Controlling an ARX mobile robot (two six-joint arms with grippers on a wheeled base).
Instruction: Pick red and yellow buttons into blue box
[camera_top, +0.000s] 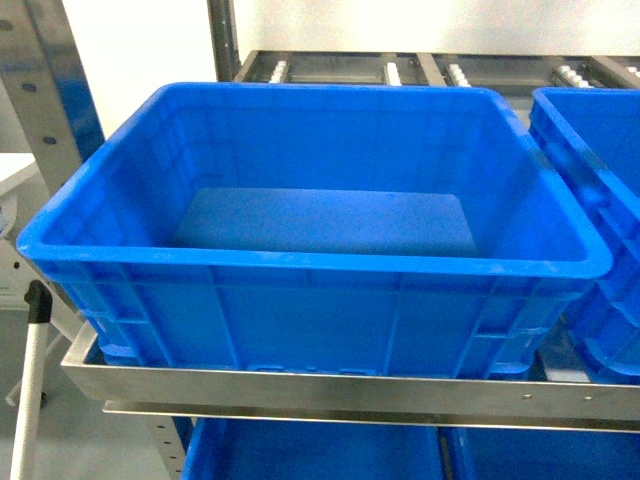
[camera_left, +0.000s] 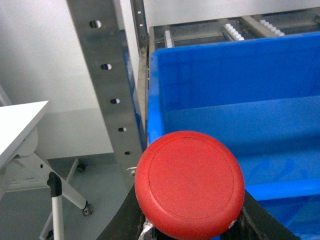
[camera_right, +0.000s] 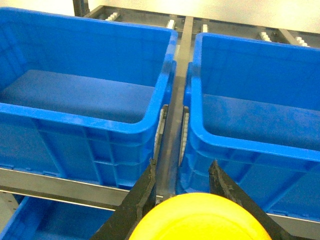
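The blue box (camera_top: 300, 262) is a deep bright-blue crate on a steel shelf, filling the middle of the head view, and nothing shows inside it. Neither gripper shows in the head view. In the left wrist view my left gripper (camera_left: 192, 225) is shut on the red button (camera_left: 190, 182), held beside the left corner of the blue box (camera_left: 240, 75). Its round cap faces the camera and hides its base. In the right wrist view my right gripper (camera_right: 182, 167) is shut on the yellow button (camera_right: 200, 220), in front of the gap between two crates, the blue box (camera_right: 85, 117) on the left.
A second blue crate (camera_top: 600, 200) stands right of the box on the same steel shelf (camera_top: 330, 385), with more blue crates (camera_top: 310, 450) below. A perforated steel upright (camera_left: 107, 85) rises at the box's left corner. A white folding table (camera_left: 20, 117) stands further left. Roller tracks (camera_top: 400, 70) run behind.
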